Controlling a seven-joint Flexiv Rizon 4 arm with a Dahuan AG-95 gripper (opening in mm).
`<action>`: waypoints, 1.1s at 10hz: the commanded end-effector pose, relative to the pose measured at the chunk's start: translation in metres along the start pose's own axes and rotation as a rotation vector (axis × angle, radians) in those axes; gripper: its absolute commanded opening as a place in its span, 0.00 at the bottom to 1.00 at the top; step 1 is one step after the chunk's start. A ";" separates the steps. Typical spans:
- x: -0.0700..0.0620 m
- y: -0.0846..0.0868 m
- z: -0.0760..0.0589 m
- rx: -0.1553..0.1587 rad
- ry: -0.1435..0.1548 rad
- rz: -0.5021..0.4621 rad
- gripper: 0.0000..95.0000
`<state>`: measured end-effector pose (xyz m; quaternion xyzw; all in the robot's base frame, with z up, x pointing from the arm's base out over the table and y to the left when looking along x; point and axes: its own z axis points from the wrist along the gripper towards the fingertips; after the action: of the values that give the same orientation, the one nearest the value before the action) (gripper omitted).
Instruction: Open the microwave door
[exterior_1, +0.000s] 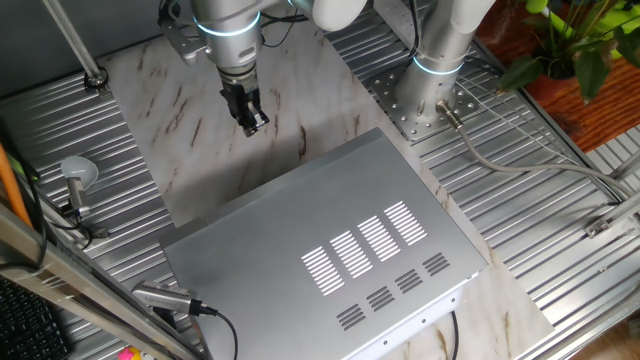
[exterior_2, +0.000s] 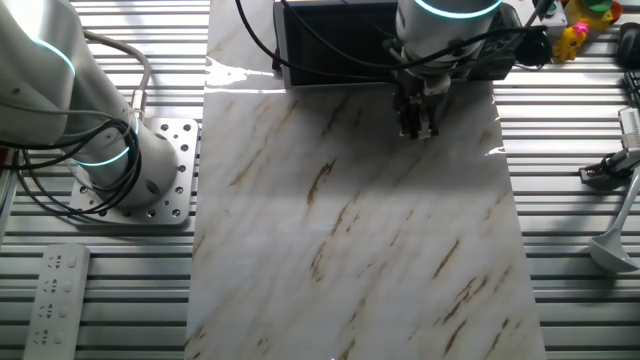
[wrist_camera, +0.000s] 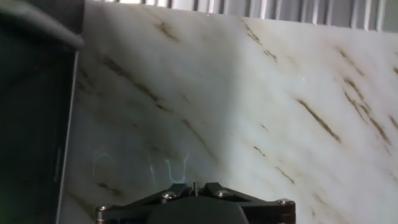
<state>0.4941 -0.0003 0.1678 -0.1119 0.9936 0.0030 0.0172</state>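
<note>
Gripper (exterior_1: 252, 124) at 11 o'clock of microwave (exterior_1: 330, 250), fingers together, empty. Microwave door (exterior_2: 335, 42) cut off at top, partly hidden behind arm.

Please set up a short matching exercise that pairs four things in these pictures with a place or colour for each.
Things:
1. microwave
2. microwave door
3. hand
4. potted plant

Descriptions:
A. green leaves, at the corner of the scene
B. silver-grey, with ventilation slots on top
C. above the marble sheet, in front of the door
D. flat black glassy panel

Pairs: 1-B, 2-D, 3-C, 4-A
</note>
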 end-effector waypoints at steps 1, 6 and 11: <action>0.000 0.000 0.001 0.006 -0.014 -0.019 0.20; -0.045 -0.002 -0.013 -0.031 -0.053 0.112 0.00; -0.069 -0.002 -0.006 -0.087 -0.134 0.140 0.00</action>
<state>0.5591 0.0137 0.1754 -0.0393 0.9945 0.0545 0.0808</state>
